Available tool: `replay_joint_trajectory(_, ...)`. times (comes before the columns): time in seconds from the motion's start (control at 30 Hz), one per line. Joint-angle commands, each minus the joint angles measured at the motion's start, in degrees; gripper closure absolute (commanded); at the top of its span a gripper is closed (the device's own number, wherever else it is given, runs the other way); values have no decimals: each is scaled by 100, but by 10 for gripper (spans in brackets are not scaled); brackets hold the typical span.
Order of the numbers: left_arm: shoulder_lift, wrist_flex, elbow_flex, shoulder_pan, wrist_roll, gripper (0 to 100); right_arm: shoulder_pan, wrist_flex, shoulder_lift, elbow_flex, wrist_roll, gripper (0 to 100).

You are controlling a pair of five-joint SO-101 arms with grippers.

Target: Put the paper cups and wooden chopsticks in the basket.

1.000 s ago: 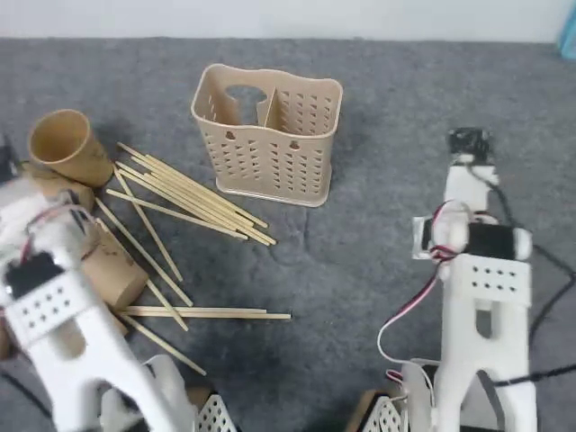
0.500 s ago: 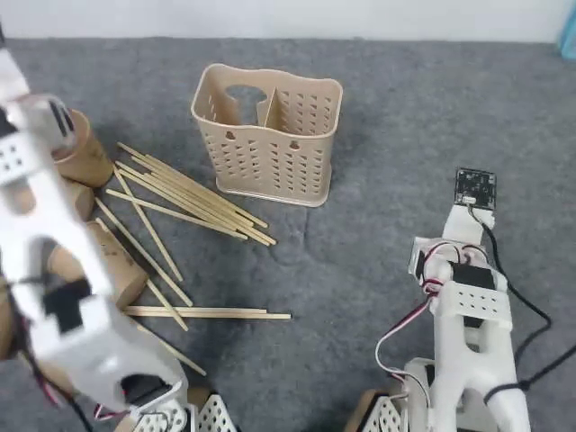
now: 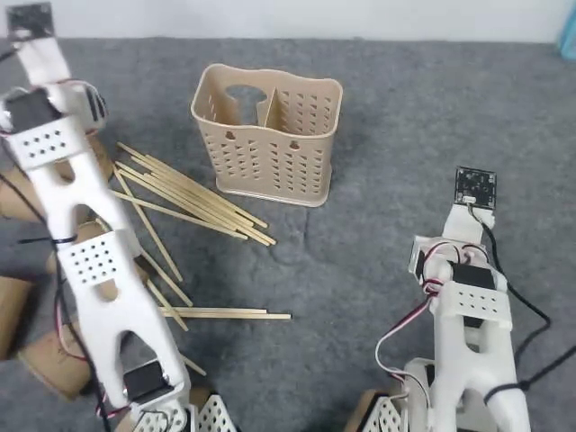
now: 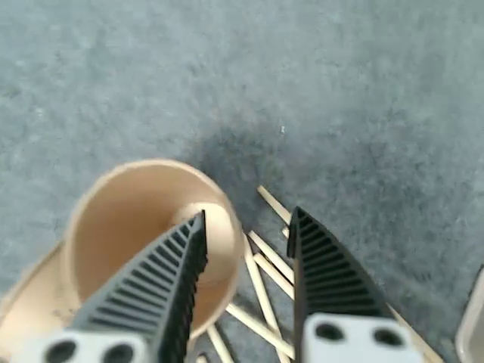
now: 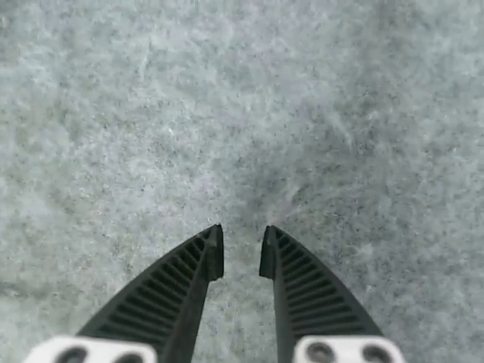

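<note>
No readable text, numbers, labels or signs.
- Basket (image 3: 266, 135): perforated walls, no lettering that can be made out.
- Paper cup (image 4: 113, 219): plain brown inside and at the rim, no print legible.
- Small dark camera board (image 3: 474, 187) on one arm's wrist: any marks on it are too small to read.
</note>
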Motion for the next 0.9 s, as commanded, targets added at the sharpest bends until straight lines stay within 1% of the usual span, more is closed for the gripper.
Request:
replay_joint_trajectory(0.0,62,-70,-66,35,-44,833,48,-119,-268,-18,141,908)
replay_joint_trajectory(0.13,352,-440,22,-79,-18,834,48,-119,-259,-18,149,906)
replay_joint_trajectory(0.33,475,-440,22,-70,-18,848,48,-233,-259,9,149,908)
replay_joint_trajectory(0.4,466,-316,-119,-70,-18,904,48,-356,-259,79,158,908)
replay_joint_trajectory(0.47,466,-9,-435,-62,-53,992,48,-382,-259,88,158,908)
replay_joint_trajectory(0.6,149,325,-356,0,-53,988,48,-391,-259,97,158,905)
replay_joint_trajectory(0.87,-765,343,-356,-158,-18,988,48,-391,-259,97,158,905)
